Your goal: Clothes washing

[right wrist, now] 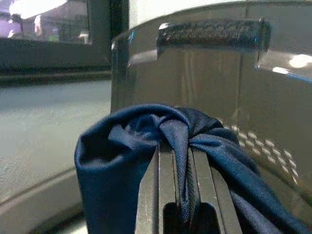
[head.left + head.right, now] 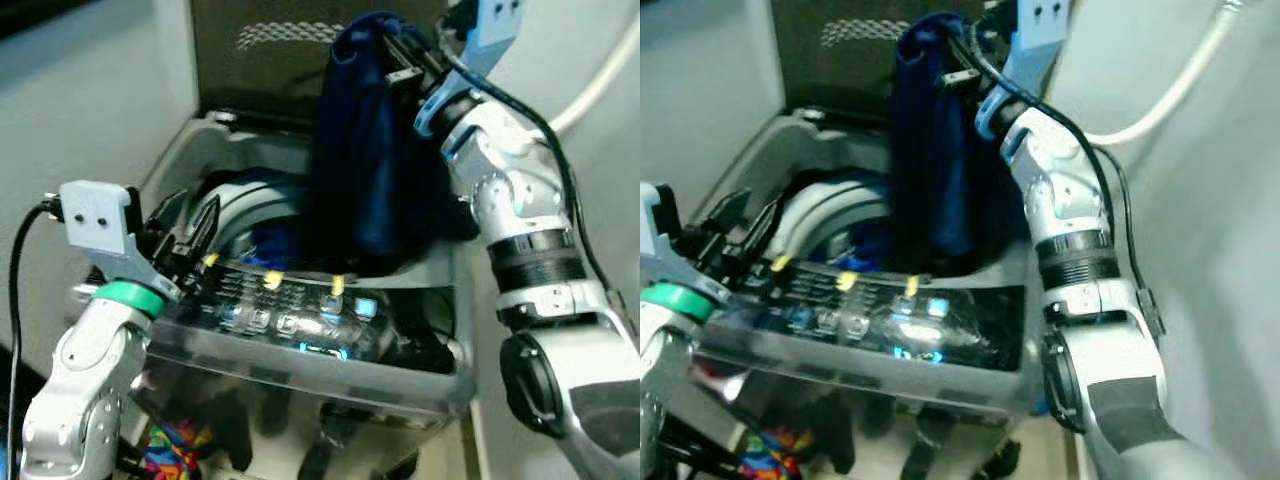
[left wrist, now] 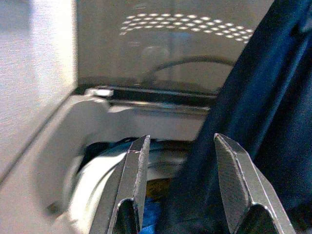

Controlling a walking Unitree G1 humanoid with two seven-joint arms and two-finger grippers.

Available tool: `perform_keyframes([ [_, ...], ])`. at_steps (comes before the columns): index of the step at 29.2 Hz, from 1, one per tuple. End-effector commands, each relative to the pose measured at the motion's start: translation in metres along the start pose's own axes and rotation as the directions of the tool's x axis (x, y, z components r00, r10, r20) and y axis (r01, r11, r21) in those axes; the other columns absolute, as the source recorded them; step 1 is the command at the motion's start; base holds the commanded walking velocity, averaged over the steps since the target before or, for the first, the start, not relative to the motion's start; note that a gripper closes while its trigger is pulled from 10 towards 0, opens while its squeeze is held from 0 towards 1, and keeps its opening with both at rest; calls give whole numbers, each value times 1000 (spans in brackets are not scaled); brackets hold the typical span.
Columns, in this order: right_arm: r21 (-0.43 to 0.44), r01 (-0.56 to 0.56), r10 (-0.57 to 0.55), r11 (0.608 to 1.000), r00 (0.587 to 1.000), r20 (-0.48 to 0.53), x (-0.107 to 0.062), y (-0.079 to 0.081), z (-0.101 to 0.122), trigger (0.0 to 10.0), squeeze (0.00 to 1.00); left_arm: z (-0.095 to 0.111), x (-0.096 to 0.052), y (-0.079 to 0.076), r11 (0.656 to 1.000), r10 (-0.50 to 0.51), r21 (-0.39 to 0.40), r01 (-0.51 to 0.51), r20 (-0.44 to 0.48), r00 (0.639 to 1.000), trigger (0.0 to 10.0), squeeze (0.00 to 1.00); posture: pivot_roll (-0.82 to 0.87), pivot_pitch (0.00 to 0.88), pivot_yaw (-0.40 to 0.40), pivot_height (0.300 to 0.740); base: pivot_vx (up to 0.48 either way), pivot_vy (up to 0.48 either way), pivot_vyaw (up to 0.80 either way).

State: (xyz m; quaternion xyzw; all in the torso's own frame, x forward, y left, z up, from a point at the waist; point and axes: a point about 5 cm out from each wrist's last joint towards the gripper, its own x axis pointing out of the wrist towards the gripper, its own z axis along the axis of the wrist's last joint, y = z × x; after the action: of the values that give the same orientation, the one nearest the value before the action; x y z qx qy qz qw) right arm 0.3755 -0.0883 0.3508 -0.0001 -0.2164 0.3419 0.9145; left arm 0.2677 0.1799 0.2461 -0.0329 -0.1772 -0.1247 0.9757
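- Our right end effector (image 2: pixel 400 50) is clenched on the top of a dark blue garment (image 2: pixel 365 160), which hangs straight down from it, long axis vertical.
- Directly below lies the open washer drum (image 2: pixel 240 205); lowering is what remains, we judge.
- Our left end effector (image 2: pixel 190 225) waits released at the drum's near rim, beside the cloth.
- In front of the drum: the control panel (image 2: pixel 300 310); just beyond: the raised lid (image 2: pixel 270 50).

Head eyes downward – wrists close; all share washer (image 2: pixel 300 330).
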Motion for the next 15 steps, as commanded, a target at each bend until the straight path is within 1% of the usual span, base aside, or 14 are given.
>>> perform_keyframes([
  [1,15,-98,99,995,988,-121,-1,20,-26,10000,0,0,-1,5,999,34,23,-33,-11,999,10000,0,167,13,23,740,0,0,0],
  [3,55,-138,147,989,963,-226,-7,36,-54,10000,0,0,1,8,997,67,39,-66,-17,998,10000,0,170,18,24,740,0,0,0],
  [4,55,-138,147,989,963,-226,-7,36,-54,10000,0,0,1,8,997,67,39,-66,-17,998,10000,0,170,18,24,740,0,0,0],
  [6,98,-132,154,986,951,-269,-9,40,-64,10000,0,2,0,11,995,88,57,-87,-22,996,10000,0,172,22,24,740,0,0,0],
  [7,114,-125,152,986,949,-278,-9,41,-66,10000,0,3,0,12,993,94,68,-93,-23,995,10000,0,172,22,24,740,0,0,0],
  [8,124,-119,150,985,947,-283,-8,40,-66,10000,0,3,-1,15,990,108,100,-104,-35,994,10000,0,174,27,21,740,0,0,0],
  [9,124,-119,150,985,947,-283,-8,40,-66,10000,0,3,-1,15,990,108,100,-104,-35,994,10000,0,174,27,21,740,0,0,0],
  [11,133,-118,153,984,945,-289,-7,40,-66,10000,0,3,-3,18,982,136,138,-128,-49,990,10000,0,180,30,16,740,0,0,0],
  [14,140,-124,160,982,944,-289,-6,40,-65,10000,0,4,-5,19,979,146,153,-137,-47,988,10000,0,186,34,11,740,0,0,0],
  [15,159,-142,183,977,940,-287,-7,42,-64,10000,0,4,-7,20,976,155,160,-146,-48,987,10000,0,186,34,11,740,0,0,0],
])
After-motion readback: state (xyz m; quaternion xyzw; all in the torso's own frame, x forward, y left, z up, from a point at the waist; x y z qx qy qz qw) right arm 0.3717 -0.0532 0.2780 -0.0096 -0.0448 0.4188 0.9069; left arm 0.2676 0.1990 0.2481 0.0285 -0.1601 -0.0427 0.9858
